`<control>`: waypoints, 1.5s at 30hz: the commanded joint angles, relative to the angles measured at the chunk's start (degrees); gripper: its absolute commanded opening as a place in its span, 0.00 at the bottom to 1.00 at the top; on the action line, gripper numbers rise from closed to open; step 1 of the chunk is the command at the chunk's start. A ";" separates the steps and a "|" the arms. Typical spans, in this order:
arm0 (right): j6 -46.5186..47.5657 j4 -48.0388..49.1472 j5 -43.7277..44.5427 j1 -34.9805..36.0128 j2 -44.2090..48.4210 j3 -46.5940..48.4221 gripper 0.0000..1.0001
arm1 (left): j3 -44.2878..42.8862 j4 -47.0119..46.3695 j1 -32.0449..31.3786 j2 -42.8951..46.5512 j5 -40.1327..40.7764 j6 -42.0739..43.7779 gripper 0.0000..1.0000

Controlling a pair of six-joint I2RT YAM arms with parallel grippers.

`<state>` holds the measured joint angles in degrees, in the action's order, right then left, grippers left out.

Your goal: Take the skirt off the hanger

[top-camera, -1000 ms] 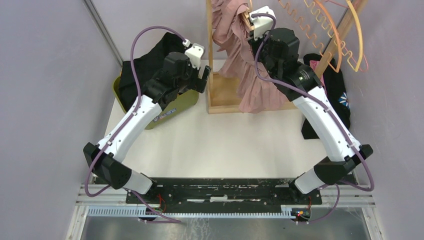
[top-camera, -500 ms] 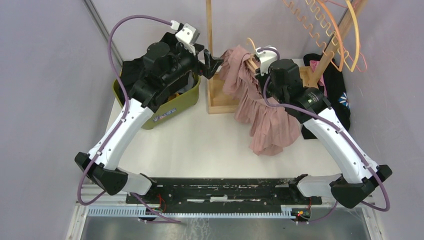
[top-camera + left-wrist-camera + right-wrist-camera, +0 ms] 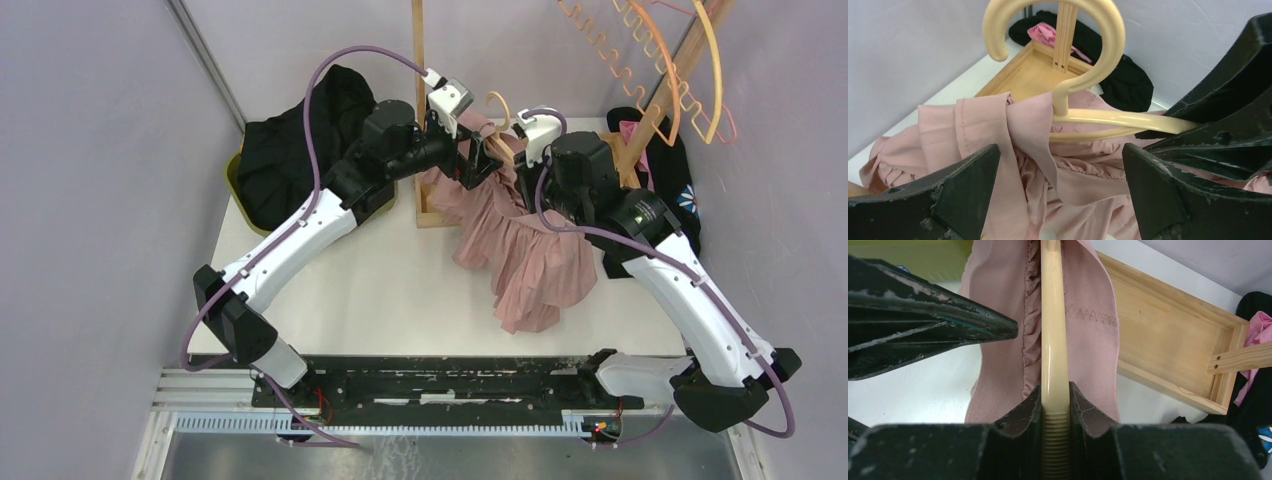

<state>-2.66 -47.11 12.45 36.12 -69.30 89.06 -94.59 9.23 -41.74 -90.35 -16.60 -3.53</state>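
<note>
At the back of the counter [image 3: 380,290], clenches the right jaws on the cream hanger [image 3: 1052,340], pinching its straight bar at the ridged end so that the bar runs away between them. Carries the pink skirt [image 3: 1085,300] on that bar, with gathered cloth on one side and a stitched band on the other. Spreads the left jaws wide, grasping nothing, with one black finger [image 3: 923,315] lying just beside the skirt in the right wrist view. Frames, between those parted fingers [image 3: 963,195] in the left wrist view, the hanger's curved hook [image 3: 1098,50] standing above the bunched waistband; cannot tell whether either finger touches the cloth. Seen from above, meets jaws to jaws at the hanger, with the left arm [image 3: 290,240] reaching in from the left and the right arm [image 3: 690,290] from the right. Hangs from there in pleats, skirt on the hanger, trailing toward the near side of the counter. Just behind, shows a shallow wooden tray [image 3: 1168,355] with an upright post [image 3: 418,60] rising from it. Farther left, shows a green bin [image 3: 237,175] draped with a black garment [image 3: 300,140]. Far right, shows orange hangers [image 3: 690,70] on a slanted rail above a heap of dark clothes [image 3: 670,180].
</note>
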 commanded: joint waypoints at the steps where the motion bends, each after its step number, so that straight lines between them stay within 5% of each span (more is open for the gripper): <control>1: -1.23 4.64 -0.90 0.19 2.72 -0.02 0.01 | -0.22 -0.25 -0.32 0.58 2.29 2.57 0.99; 12: -2.23 3.15 -2.38 0.19 3.54 1.21 0.01 | -1.20 -0.28 -0.52 -4.44 3.36 3.81 1.00; 15: -2.69 2.88 -2.59 0.18 3.51 1.77 0.01 | -1.36 -0.10 -0.66 -6.07 3.88 5.09 0.92; 17: -2.78 2.38 -2.60 0.18 3.61 1.74 0.01 | -3.06 1.85 -0.71 -7.43 5.09 5.99 0.74; 20: -2.60 2.07 -2.60 0.20 3.68 1.34 0.01 | -7.72 6.04 -0.72 -9.31 7.75 7.11 0.11; 21: -2.54 2.17 -2.63 0.21 3.74 1.16 0.01 | -8.55 6.51 -0.72 -9.44 8.78 7.60 0.04; 34: -1.52 -0.40 -3.09 0.25 -1.51 -7.11 0.01 | -24.61 11.97 -0.63 -11.08 14.82 11.22 0.03; 45: -3.13 -5.59 -5.33 0.18 -1.36 -6.81 0.01 | -21.90 8.03 4.28 -15.92 7.33 5.51 0.03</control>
<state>-5.41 -47.59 10.22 35.88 -74.59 82.59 -115.96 25.67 -41.56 -103.96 -5.96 4.14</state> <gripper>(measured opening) 0.232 0.059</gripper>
